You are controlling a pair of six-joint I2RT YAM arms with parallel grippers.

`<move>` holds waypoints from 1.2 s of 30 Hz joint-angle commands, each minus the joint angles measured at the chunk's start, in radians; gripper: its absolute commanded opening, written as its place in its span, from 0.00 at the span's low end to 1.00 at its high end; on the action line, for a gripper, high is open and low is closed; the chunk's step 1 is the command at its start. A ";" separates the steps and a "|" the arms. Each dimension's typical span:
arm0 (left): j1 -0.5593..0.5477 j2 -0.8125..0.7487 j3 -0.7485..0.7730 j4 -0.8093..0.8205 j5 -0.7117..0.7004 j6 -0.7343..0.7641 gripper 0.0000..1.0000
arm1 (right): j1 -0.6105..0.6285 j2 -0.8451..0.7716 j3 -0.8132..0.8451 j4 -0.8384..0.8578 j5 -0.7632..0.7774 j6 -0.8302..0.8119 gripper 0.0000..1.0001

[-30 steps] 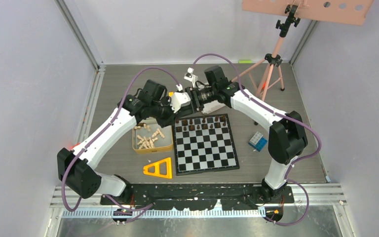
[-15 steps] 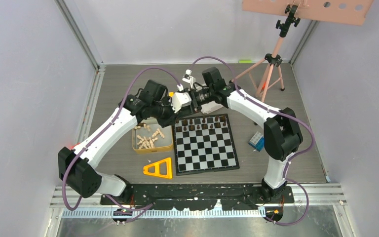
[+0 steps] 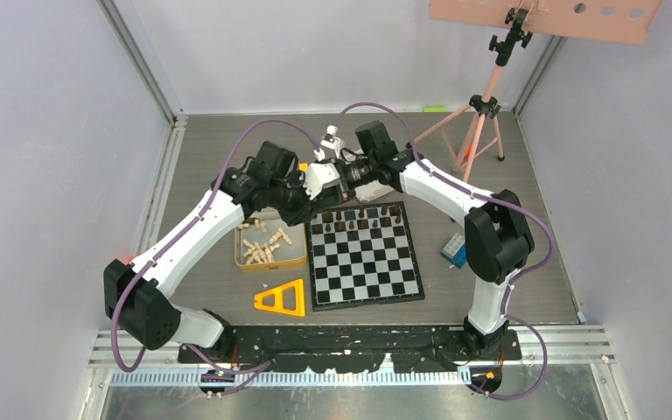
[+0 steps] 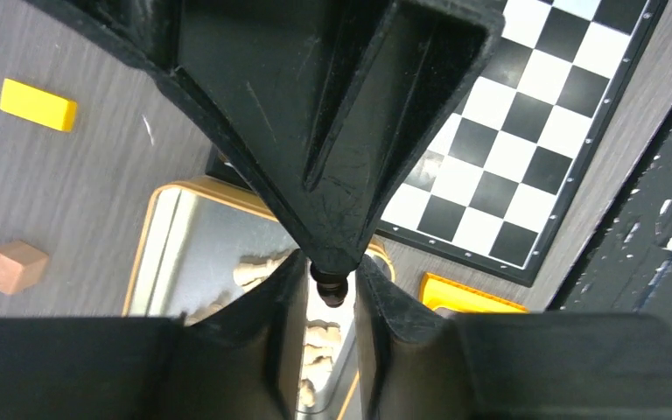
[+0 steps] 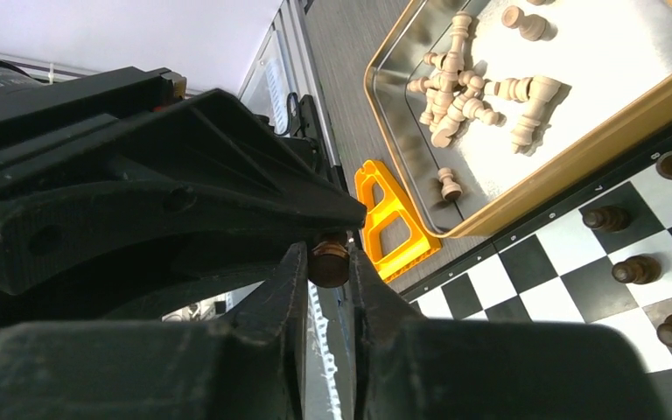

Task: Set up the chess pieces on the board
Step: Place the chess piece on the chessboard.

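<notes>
Nearest you, an orange triangle frame point(image 3: 264, 303) lies flat on the bench point(image 3: 525, 262), at 9 o'clock off the board's near-left corner. The board point(image 3: 365, 271) lies flat straight ahead, between your two arms. A gold tin point(image 3: 269, 266) sits just beside the board at its 9 o'clock. The pale chess pieces point(image 3: 262, 243) lie loose in a heap inside the tin. A blue block point(image 3: 457, 251) sits at the board's 3 o'clock, apart from its edge.

Further out, the dark chess pieces point(image 3: 359, 219) stand on the board's far two rows. They are too small to count.

At 11 o'clock off the board's far-left corner, your two hands meet in the air. Your left hand point(image 4: 328, 271) is narrow, opening around one dark piece point(image 4: 330, 287). The left wrist view looks down past it onto the tin and the board's corner. Your right hand point(image 5: 325, 255) crosses it at an angle, nearly shut, with its fingers on either side of that same dark piece. So only your right hand holds the piece, the two hands tip to tip.

The left wrist view also shows a brown cube point(image 4: 13, 266) and a yellow block point(image 4: 38, 103) on the bench, well apart from each other and outside the tin.

Farthest out, at 1 o'clock, a tripod point(image 3: 481, 109) stands on the bench by the back wall.
</notes>
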 commanded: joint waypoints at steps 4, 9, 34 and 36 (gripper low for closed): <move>0.010 -0.052 -0.006 0.091 -0.025 -0.016 0.56 | -0.088 -0.057 -0.005 0.063 -0.017 0.044 0.03; 0.073 -0.068 -0.003 0.179 0.070 -0.063 0.76 | -0.165 -0.112 -0.115 0.293 -0.056 0.267 0.01; 0.213 0.029 -0.138 0.812 0.603 -0.284 0.56 | -0.231 -0.209 -0.341 0.878 -0.030 0.717 0.01; 0.214 0.032 -0.143 0.852 0.609 -0.298 0.54 | -0.231 -0.209 -0.345 0.878 -0.029 0.716 0.01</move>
